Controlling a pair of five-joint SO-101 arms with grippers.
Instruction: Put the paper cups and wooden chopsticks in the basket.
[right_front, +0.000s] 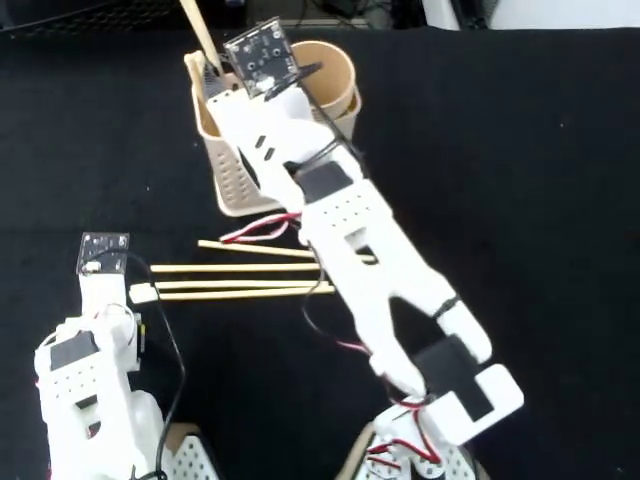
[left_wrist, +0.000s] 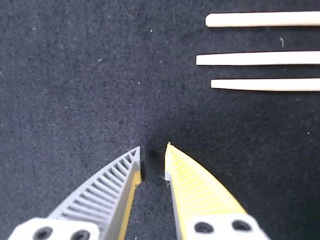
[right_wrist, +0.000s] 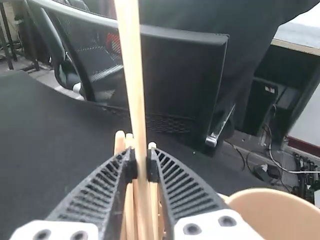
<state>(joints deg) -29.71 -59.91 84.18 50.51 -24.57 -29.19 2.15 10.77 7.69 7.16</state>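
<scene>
Black-clothed table (right_front: 540, 200) first, and your right arm (right_front: 350, 240) is stretched long across it, leaning right over the basket (right_front: 235, 185). That's the first worry: the basket looks light, and a nudge from the arm could shove or tip it. The paper cup (right_front: 335, 70) sits at the basket's far side, apparently inside, though the arm hides its base, so a bump there may knock it out.

Your right gripper (right_wrist: 141, 160) is clamped on one chopstick (right_wrist: 131, 75), standing nearly upright above the basket, with other sticks already beneath the jaws. Most of its length stands above the grip. Let go now and I'd expect it to drop into the basket.

Your left gripper (left_wrist: 152, 160) hangs low over the cloth, jaws almost closed, holding nothing, near the ends of the loose chopsticks (left_wrist: 260, 59). Approach that narrow and you'll likely push them rolling rather than straddle one.
</scene>
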